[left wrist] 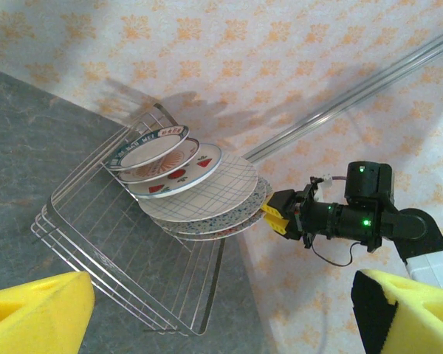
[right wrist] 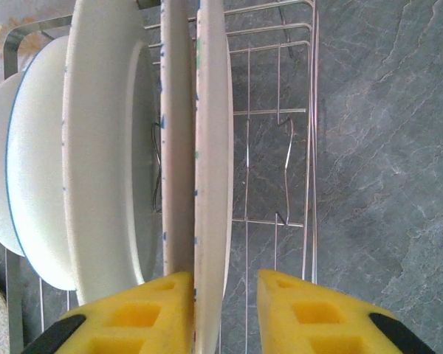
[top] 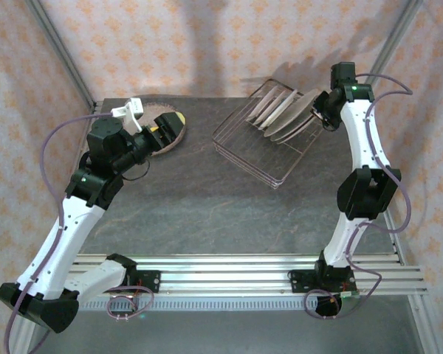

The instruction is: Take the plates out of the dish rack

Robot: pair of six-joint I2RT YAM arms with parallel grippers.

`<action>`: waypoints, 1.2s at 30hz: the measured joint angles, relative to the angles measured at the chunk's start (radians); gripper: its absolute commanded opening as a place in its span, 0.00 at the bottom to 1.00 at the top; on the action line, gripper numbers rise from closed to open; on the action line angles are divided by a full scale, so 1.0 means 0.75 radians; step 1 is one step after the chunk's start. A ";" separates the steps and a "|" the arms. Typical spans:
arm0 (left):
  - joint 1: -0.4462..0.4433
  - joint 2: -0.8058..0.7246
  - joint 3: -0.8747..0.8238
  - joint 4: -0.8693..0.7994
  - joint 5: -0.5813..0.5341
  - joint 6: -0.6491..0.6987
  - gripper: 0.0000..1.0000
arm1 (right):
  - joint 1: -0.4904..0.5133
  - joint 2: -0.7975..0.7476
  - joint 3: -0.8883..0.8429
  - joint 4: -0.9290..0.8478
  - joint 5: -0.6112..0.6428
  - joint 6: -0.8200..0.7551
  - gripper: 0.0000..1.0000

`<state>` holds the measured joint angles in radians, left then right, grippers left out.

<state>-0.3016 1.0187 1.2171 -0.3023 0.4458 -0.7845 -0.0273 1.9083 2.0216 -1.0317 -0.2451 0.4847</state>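
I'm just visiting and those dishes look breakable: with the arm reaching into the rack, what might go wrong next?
The right end effector straddles the rim of the speckled end plate with a gap at one finger; lifting before it closes could let the plate slip.
The neighbouring plate stands almost against it, so a finger might snag and tip it.
The wire dish rack looks light and may get dragged along.
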 measured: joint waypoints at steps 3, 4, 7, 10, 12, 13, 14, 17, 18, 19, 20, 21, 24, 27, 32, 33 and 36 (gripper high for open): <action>0.000 0.005 0.000 0.000 0.000 0.000 0.90 | -0.003 0.001 0.002 -0.001 -0.010 0.001 0.34; 0.000 0.006 0.000 0.001 0.000 0.000 0.90 | -0.004 0.003 0.004 -0.001 -0.013 0.001 0.35; 0.000 0.006 0.000 0.001 -0.001 0.000 0.90 | -0.004 0.007 0.013 -0.001 -0.019 0.001 0.37; 0.000 0.006 0.000 0.001 0.000 -0.001 0.90 | -0.004 0.018 0.032 -0.001 -0.024 -0.003 0.32; 0.000 0.006 0.000 0.001 0.000 -0.001 0.90 | -0.004 0.026 0.044 -0.002 -0.023 -0.006 0.30; 0.000 0.006 0.000 0.001 -0.001 -0.001 0.90 | -0.004 0.030 0.049 -0.002 -0.023 -0.005 0.29; 0.000 0.006 0.000 0.001 0.000 -0.001 0.90 | -0.004 0.032 0.053 -0.002 -0.023 -0.005 0.29; 0.000 0.006 0.000 0.001 -0.001 -0.001 0.90 | -0.004 0.033 0.055 -0.002 -0.023 -0.004 0.26; 0.000 0.006 0.000 0.001 -0.001 -0.003 0.90 | -0.004 0.033 0.055 -0.002 -0.023 -0.004 0.25; 0.000 0.006 0.000 0.001 -0.001 -0.003 0.90 | -0.004 0.033 0.055 -0.002 -0.023 -0.005 0.25; 0.000 0.006 0.000 0.001 -0.001 -0.004 0.90 | -0.004 0.033 0.055 -0.002 -0.023 -0.004 0.24; 0.000 0.006 0.000 0.001 0.000 -0.003 0.90 | -0.004 0.033 0.055 -0.002 -0.022 -0.004 0.24; 0.000 0.007 0.000 0.001 -0.001 -0.004 0.90 | -0.004 0.033 0.054 -0.001 -0.018 -0.004 0.24; 0.000 0.007 0.000 0.002 0.000 -0.004 0.90 | -0.004 0.033 0.048 0.000 -0.016 -0.004 0.23; 0.000 0.021 0.000 0.009 0.000 -0.004 0.90 | -0.004 0.016 0.017 0.006 -0.008 -0.004 0.23; 0.000 0.024 0.000 0.009 0.000 -0.004 0.90 | -0.004 0.012 0.012 0.008 -0.008 -0.004 0.23; 0.000 0.025 0.000 0.010 0.000 -0.005 0.90 | -0.004 -0.001 -0.012 0.026 -0.008 -0.004 0.23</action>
<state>-0.3016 1.0374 1.2171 -0.2947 0.4458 -0.7879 -0.0299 1.9076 2.0125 -1.0122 -0.2508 0.4820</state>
